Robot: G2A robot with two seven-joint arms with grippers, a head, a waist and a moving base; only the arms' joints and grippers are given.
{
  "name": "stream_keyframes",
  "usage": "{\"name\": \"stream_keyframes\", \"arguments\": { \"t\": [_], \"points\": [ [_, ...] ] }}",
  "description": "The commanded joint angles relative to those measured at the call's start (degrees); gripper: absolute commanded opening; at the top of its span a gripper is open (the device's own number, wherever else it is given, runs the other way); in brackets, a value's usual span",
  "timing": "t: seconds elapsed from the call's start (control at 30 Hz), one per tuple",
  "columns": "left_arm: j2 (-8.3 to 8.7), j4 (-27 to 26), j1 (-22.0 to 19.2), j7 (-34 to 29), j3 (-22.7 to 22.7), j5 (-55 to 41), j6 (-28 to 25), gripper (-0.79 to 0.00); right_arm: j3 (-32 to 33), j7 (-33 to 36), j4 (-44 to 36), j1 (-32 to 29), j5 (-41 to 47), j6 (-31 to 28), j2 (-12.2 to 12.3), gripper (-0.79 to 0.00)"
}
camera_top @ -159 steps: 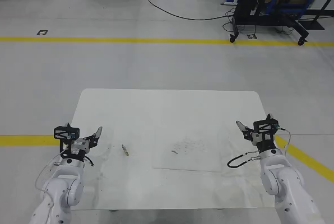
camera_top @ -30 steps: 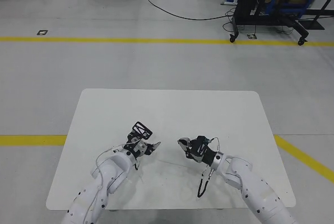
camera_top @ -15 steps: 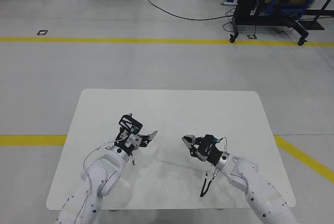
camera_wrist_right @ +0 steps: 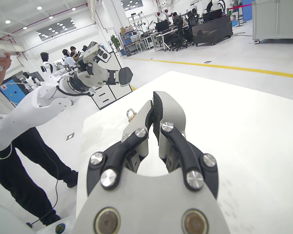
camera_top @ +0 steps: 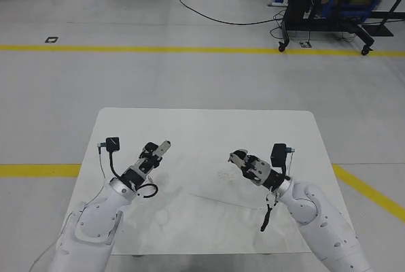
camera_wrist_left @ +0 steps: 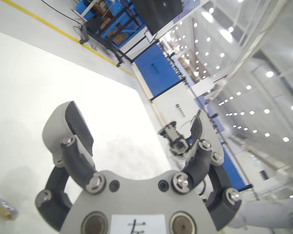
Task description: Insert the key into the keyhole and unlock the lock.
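Two grippers hang over the white rectangular table [camera_top: 209, 129], one above each half and well apart, each pointing toward the table's middle.

The right gripper [camera_wrist_right: 153, 98] has its two grey fingers pressed together, and the ribbed black pads [camera_wrist_right: 156, 108] meet at the tips. I cannot tell whether anything thin is caught between them. It is held well above the right half of the table, tilted toward the table's left edge.

The left gripper [camera_wrist_left: 134, 110] is spread wide, with a broad gap between its ribbed pads [camera_wrist_left: 78, 125] and nothing inside it. It is raised above the left half of the table and angled up, away from the tabletop.

The small brass padlock with a silver shackle [camera_wrist_right: 131, 115] rests on the table's left half, toward the edge on the left arm's side. It lies apart from both grippers, farther from the table's middle than the right gripper's fingertips. Neither gripper touches it.

Near the table's middle, faint grey scribble marks [camera_top: 226, 175] show on the surface, between the two grippers. A thin pale line [camera_top: 216, 199] runs across the table closer to the robot's side. A black cable [camera_top: 265, 216] loops down from the right arm over the table's right half.

Beyond the table's far edge, a yellow floor line [camera_top: 121, 47] runs parallel to that edge.
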Motion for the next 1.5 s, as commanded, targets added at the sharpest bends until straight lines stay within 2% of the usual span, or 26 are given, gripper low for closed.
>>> {"name": "stream_keyframes", "arguments": {
  "t": [0.0,0.1,0.2,0.3,0.43,0.53,0.67,0.77,0.93,1.07,1.13,1.23,1.3,1.37,1.47],
  "points": [
    [0.0,0.0,0.0,0.0,0.0,9.3,0.0,0.0,0.0,0.0,0.0,0.0,-0.1,0.0,0.0,-0.785],
    [-0.43,-1.1,0.1,0.0,2.7,2.6,-2.2,0.0,0.0,0.0,0.0,0.0,-0.1,0.0,0.0,-0.785],
    [-0.93,0.8,-1.0,-1.1,5.6,-6.3,-2.6,0.0,-0.2,-0.2,0.0,-0.2,0.8,-0.1,-0.1,-0.785],
    [-1.52,4.2,-2.6,-3.6,8.1,-19.0,-3.0,0.0,-1.7,-0.1,2.3,0.0,9.2,-4.8,-0.3,-0.785],
    [-2.19,8.6,-4.7,-11.9,10.5,-39.6,-3.3,0.0,-4.3,4.8,6.6,2.5,21.8,-8.0,-0.5,-0.785],
    [-2.25,11.4,-6.8,-17.7,11.5,-43.2,-2.9,-0.022,-5.6,8.6,8.6,4.1,30.0,-8.7,-0.6,-0.785],
    [-2.53,13.0,-8.7,-19.4,14.2,-40.0,-4.1,-0.126,-6.0,13.1,10.2,5.2,38.5,-8.7,-0.4,-0.785],
    [-2.86,14.6,-10.1,-18.1,16.0,-38.2,-4.2,-0.182,-5.8,15.9,10.7,5.3,42.2,-9.1,-0.1,-0.785],
    [-3.42,17.2,-12.0,-17.0,18.7,-37.1,-4.1,-0.197,-5.6,19.0,10.5,4.7,46.6,-9.6,0.2,-0.785],
    [-3.72,18.9,-13.8,-15.8,20.7,-31.9,-4.3,-0.249,-5.6,20.9,10.3,4.2,48.4,-9.8,0.3,-0.785],
    [-3.74,19.2,-14.7,-12.8,21.3,-24.9,-5.5,-0.249,-5.7,21.2,10.6,4.1,48.6,-10.1,0.4,-0.785],
    [-3.61,17.3,-14.8,-4.5,22.7,-4.2,-9.1,-0.228,-6.0,21.1,11.4,4.1,49.4,-10.6,0.2,-0.785],
    [-3.67,16.1,-14.1,0.3,23.8,5.0,-10.5,-0.2,-6.2,20.9,12.1,4.2,50.0,-11.0,0.1,-0.785],
    [-3.75,15.2,-13.3,3.5,24.8,10.1,-12.0,-0.172,-6.3,20.8,12.7,4.3,50.5,-11.5,0.0,-0.785],
    [-3.69,14.5,-12.6,6.1,25.5,16.6,-13.4,-0.265,-6.2,20.5,13.5,4.3,51.8,-12.3,-0.1,-0.785]
  ]
}}
